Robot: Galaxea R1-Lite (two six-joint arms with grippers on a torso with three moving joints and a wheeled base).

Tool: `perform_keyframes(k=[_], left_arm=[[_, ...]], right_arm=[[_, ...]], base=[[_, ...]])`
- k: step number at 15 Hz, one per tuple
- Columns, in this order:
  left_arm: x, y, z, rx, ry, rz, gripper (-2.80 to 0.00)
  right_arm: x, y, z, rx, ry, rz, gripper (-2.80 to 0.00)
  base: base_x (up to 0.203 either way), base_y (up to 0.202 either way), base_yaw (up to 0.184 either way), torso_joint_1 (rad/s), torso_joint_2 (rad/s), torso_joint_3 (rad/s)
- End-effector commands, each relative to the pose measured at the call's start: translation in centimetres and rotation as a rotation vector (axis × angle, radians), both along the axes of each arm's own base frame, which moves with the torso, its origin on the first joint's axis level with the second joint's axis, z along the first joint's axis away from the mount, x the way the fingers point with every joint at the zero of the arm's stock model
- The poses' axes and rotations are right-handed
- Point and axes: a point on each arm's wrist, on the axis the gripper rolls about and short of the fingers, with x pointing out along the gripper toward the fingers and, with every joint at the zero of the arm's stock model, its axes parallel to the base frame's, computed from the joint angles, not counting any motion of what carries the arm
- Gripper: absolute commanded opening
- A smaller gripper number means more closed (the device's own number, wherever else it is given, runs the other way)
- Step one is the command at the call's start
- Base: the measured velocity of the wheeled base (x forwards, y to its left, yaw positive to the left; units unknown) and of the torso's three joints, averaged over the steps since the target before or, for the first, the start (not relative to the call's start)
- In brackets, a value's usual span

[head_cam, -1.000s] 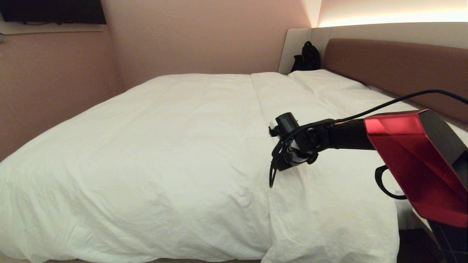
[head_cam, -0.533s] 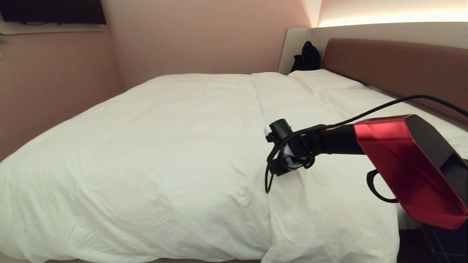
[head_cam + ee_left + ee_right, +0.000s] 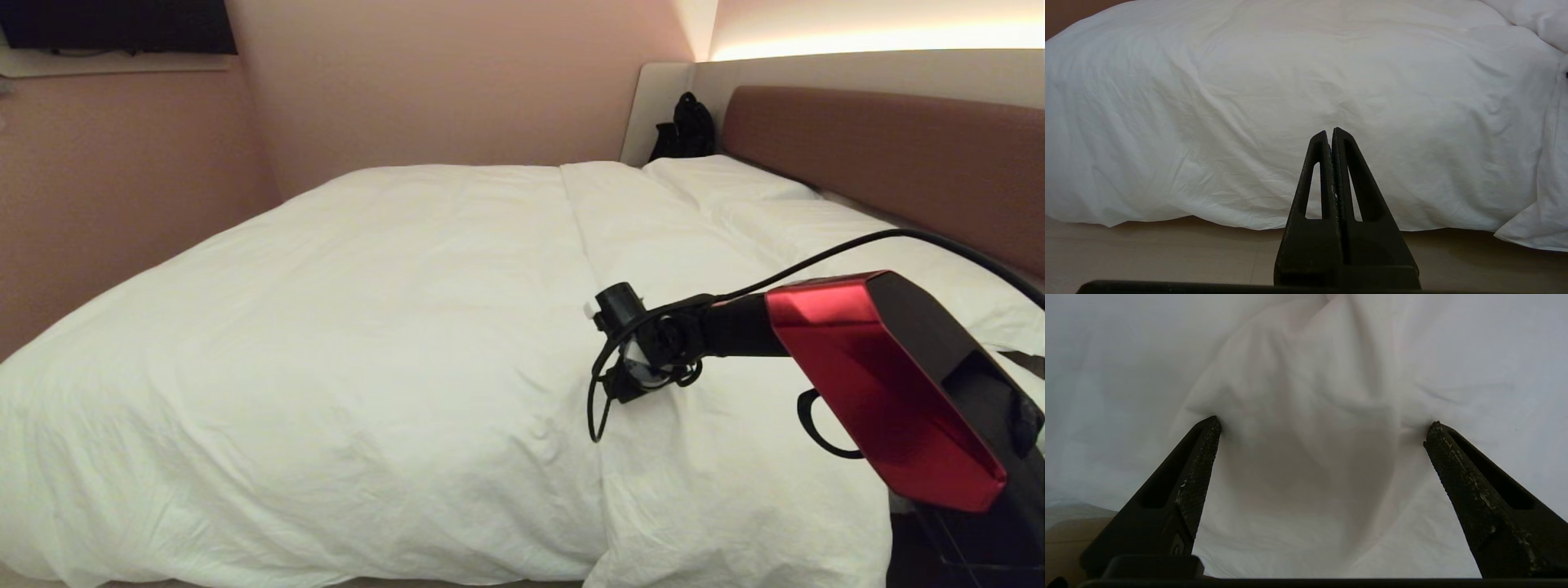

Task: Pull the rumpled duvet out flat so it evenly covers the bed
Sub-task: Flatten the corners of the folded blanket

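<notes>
The right gripper (image 3: 1323, 433) stood spread wide, its fingertips (image 3: 1210, 428) pressing a raised fold of the duvet (image 3: 367, 343), apparently to pinch it. The duvet lay across the bed (image 3: 898, 147). The left gripper (image 3: 1331, 136) hung clenched and empty at the bedside.

Bed (image 3: 890, 139) under white duvet (image 3: 367, 327), pillows (image 3: 718, 175) by headboard.

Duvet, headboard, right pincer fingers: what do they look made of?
Duvet: matte white woven fabric, likely cotton over soft filling; it puffs and creases finely. Headboard: reddish-brown padded upholstery, smooth with a low sheen, leather or leatherette, cannot tell which. Right pincer fingers: black, hard-looking, probably plastic, with hollow cut-outs, textured inner faces and scuffed pale specks.
</notes>
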Motion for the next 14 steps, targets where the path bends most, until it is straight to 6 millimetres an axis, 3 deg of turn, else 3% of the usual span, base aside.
perform_keyframes(k=[1,14], left_arm=[[0.00,0.00,0.01,0.000,-0.001,0.001,-2.80],[0.01,0.00,-0.02,0.000,0.001,0.001,-2.80]], right_arm=[[0.03,0.04,-0.46,-0.009,0.010,-0.002,0.00],[-0.49,0.79,-0.99,-0.019,0.037,0.025,0.00]], base=[[0.000,0.000,0.000,0.000,0.00,0.000],[0.000,0.000,0.000,0.000,0.00,0.000]])
